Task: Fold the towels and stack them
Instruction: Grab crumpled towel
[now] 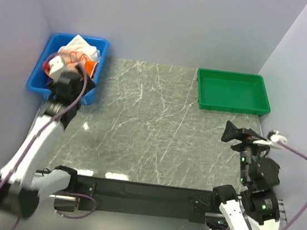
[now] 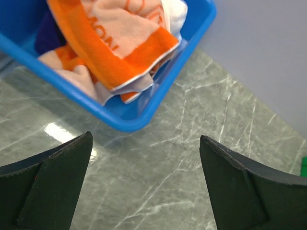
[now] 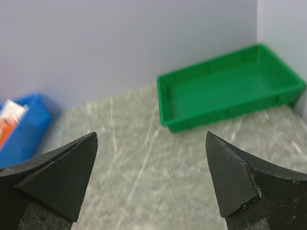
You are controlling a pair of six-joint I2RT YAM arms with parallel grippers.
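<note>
Right now the left gripper stands spread wide, with nothing between the jaws and nothing touched. It hangs above the marble just short of the near corner of the blue bin. Past its fingers, inside the bin, the orange towel with its print is heaped on top and sags toward the rim. A strip of the white towel shows behind it, and a dark patch of the purple towel sits at the upper left of the wrist view. All three are bunched; none is folded and none is out on the table. My read: this is the very first step, fetching a towel from the bin, so the task has barely begun. The next move calls for a reach forward and down over the rim, a pinch on a top fold of the orange towel alone, then a lift clear of the wall. The white one may drag along, since the cloths lie tangled. Across the table, the right gripper also gapes with nothing in it. It is raised well apart from the bin and faces the green tray, likely the stacking spot, though that is a guess.
</note>
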